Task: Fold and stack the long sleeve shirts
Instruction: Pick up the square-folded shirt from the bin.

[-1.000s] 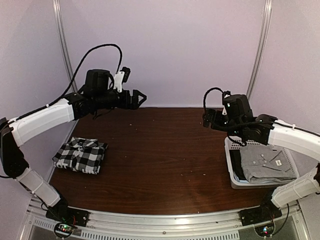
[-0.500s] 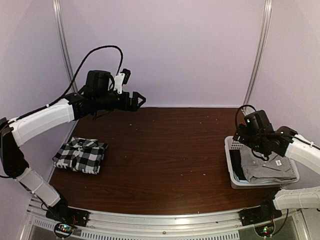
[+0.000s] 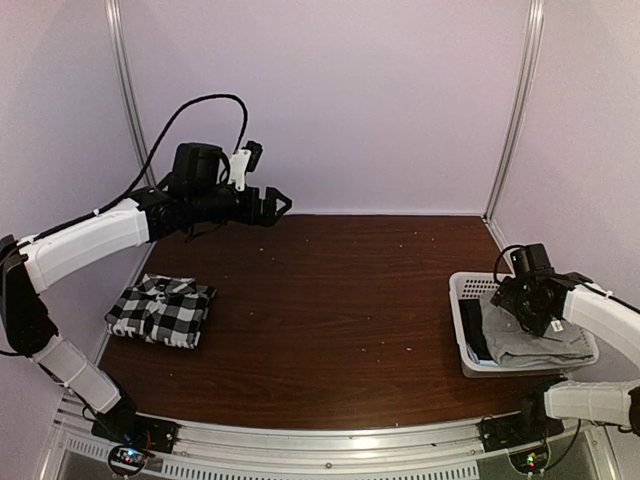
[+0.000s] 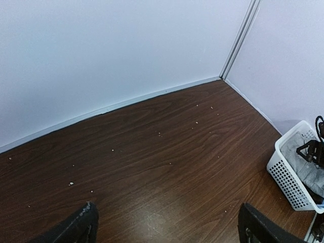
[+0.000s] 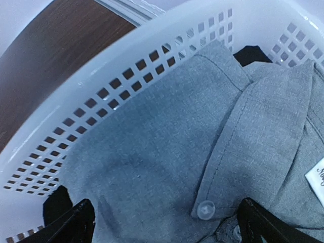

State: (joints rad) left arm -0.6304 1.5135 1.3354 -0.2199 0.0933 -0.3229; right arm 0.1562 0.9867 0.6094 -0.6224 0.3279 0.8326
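Observation:
The black-and-white checked shirt (image 3: pixel 161 310) lies folded to a small rectangle at the table's left edge. The grey shirt (image 3: pixel 538 340) lies in the white basket (image 3: pixel 461 330) at the right; its collar and a button show close up in the right wrist view (image 5: pixel 217 147). My right gripper (image 3: pixel 527 308) is open, low over the grey shirt inside the basket, fingertips (image 5: pixel 81 217) wide apart just above the cloth. My left gripper (image 3: pixel 280 200) is open and empty, held high over the back left of the table; its fingertips (image 4: pixel 83 225) frame bare wood.
The basket (image 4: pixel 288 174) also shows at the right of the left wrist view. A dark item (image 5: pixel 253 53) lies under the grey shirt in the basket. Pale walls close the back and sides. Small white specks dot the brown table (image 3: pixel 330 300).
My right arm has swung from the table's right middle out to the right and down into the basket, over the grey shirt. The left arm has hardly moved.

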